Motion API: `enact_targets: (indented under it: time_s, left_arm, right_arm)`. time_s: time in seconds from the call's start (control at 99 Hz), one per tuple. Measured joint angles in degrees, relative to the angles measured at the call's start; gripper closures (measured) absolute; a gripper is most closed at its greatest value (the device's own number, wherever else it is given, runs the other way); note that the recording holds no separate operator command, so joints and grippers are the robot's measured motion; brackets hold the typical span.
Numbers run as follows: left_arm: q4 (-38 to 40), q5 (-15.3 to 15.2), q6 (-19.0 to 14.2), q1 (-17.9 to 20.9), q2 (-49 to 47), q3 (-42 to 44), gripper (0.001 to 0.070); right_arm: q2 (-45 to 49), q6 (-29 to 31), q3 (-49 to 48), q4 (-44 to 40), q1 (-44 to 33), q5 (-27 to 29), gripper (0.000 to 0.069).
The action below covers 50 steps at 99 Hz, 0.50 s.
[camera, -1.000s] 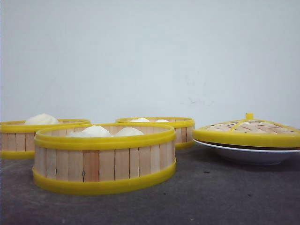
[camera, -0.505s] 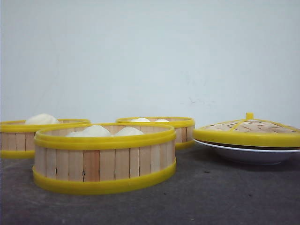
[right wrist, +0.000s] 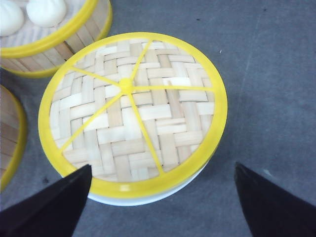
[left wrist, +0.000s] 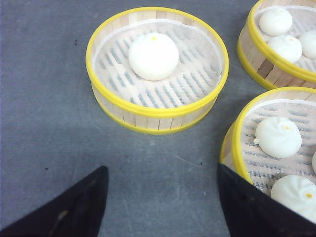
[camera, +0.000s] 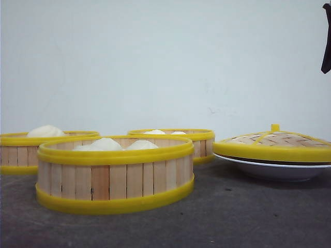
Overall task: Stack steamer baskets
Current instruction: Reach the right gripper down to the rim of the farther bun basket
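Left end effector (left wrist: 160, 207) is spread wide with nothing between its fingers, hanging over bare grey surface (left wrist: 44, 98). Just beyond it sits one steamer basket (left wrist: 157, 106) with a single white bun (left wrist: 153, 56) in it. A second basket (left wrist: 236, 143) is right next to one finger, actually tucked a bit under it from this angle, with a couple of buns inside. A third basket (left wrist: 254, 61) with more buns sits further out on that same side.

Right end effector (right wrist: 163, 207) is also released, fingers wide apart and gripping nothing. It hovers above the woven lid (right wrist: 132, 113) with the yellow rim and knob, which rests on a white plate (right wrist: 148, 200). The lid lies ahead of and roughly between the two fingers. Off to one side of that end effector you can see the edge of a bun-filled basket (right wrist: 54, 47) and a sliver of another one.

From the front, all three baskets stand separately on the surface, none stacked: the nearest one (camera: 115, 175) in front, one (camera: 20, 152) behind it to the left, one (camera: 199, 144) behind it to the right. The lid and plate are off to the right, apart from the baskets. A dark bit of arm (camera: 326, 39) pokes in at the top right corner.
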Motion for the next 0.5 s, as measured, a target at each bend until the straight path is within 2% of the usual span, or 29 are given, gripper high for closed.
enact_targets:
  time_s: [0.111, 0.212, 0.505]
  left_arm:
    - [0.31, 0.00, 0.00, 0.00, 0.02, 0.02, 0.0287]
    - [0.37, 0.00, 0.00, 0.00, 0.02, 0.02, 0.0287]
    - [0.37, 0.00, 0.00, 0.00, 0.02, 0.02, 0.0287]
  right_arm:
    - [2.64, 0.28, 0.13, 5.16, 1.20, -0.52, 0.0108]
    - [7.56, 0.50, 3.13, 5.95, 2.99, -1.51, 0.0108]
    - [29.99, 0.48, 23.26, 6.75, 8.39, -1.53, 0.0108]
